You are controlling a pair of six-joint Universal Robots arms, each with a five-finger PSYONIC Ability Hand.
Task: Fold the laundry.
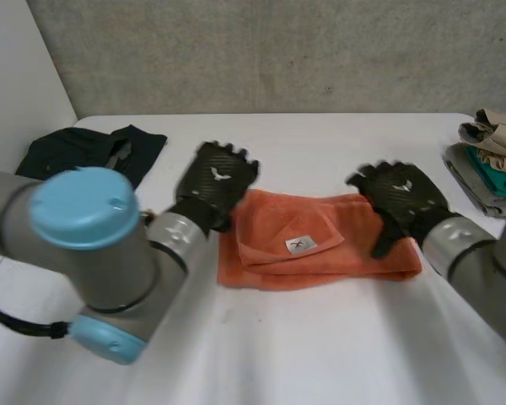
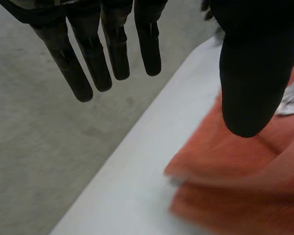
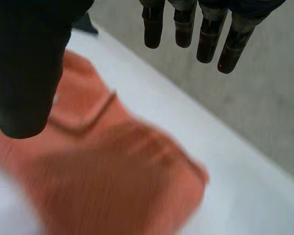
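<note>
Left arm (image 1: 110, 253): I see it enter at the lower left of the frame, blue-capped joint nearest the camera, forearm angled up toward centre.
Left hand (image 1: 212, 184): left of centre, back up, fingers (image 2: 88, 68) straight, thumb (image 2: 250, 73) set wide.
Right arm (image 1: 481, 266): enters at the lower right edge.
Right hand (image 1: 402, 196): right of centre, back up, fingers (image 3: 206, 39) straight, thumb (image 3: 29, 73) set apart.

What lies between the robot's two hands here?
In the head view, the folded orange towel lies between the left hand and the right hand, with its white label facing up.
</note>
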